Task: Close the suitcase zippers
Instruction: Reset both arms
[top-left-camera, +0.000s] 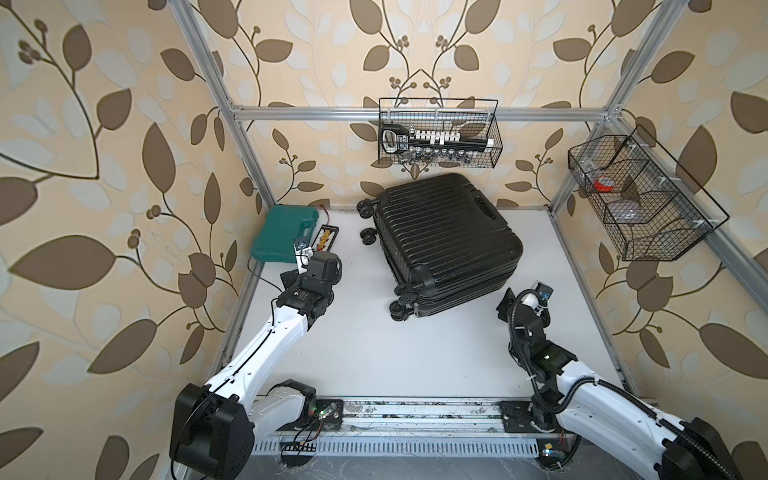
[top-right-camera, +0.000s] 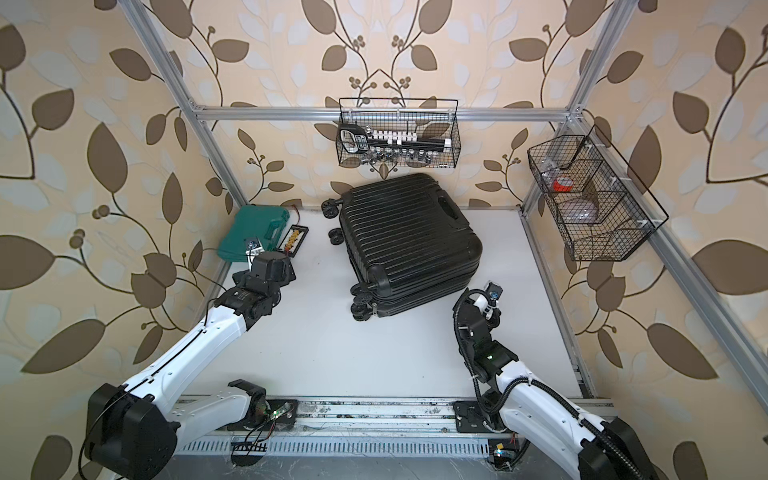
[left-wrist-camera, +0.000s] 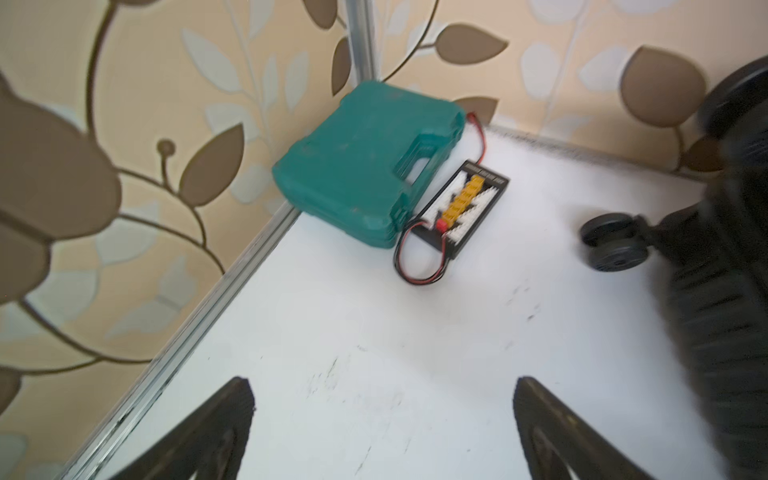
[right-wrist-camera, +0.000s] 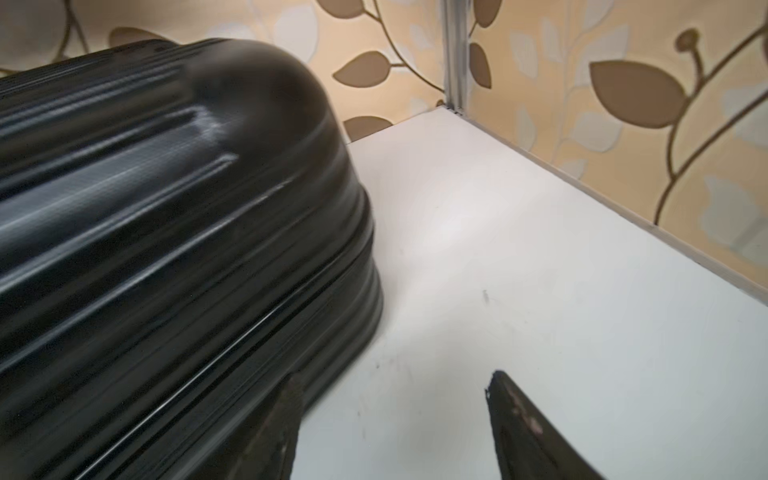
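Black ribbed suitcase (top-left-camera: 440, 241) lies shut at the far middle of the bench (top-left-camera: 415, 357). Its zippers (right-wrist-camera: 249, 332) show only as a blurred seam, pulls indiscernible. The left end effector (left-wrist-camera: 384, 382) and right end effector (right-wrist-camera: 395, 376) both gape empty, each with 2 fingers (left-wrist-camera: 216, 432) cropped at the wrist view's edge.

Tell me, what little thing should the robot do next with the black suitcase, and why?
Probably draw both arms back a little. The suitcase lies with its halves together, no gap shows along the zippers, and the left gripper and right gripper are both open, holding nothing.
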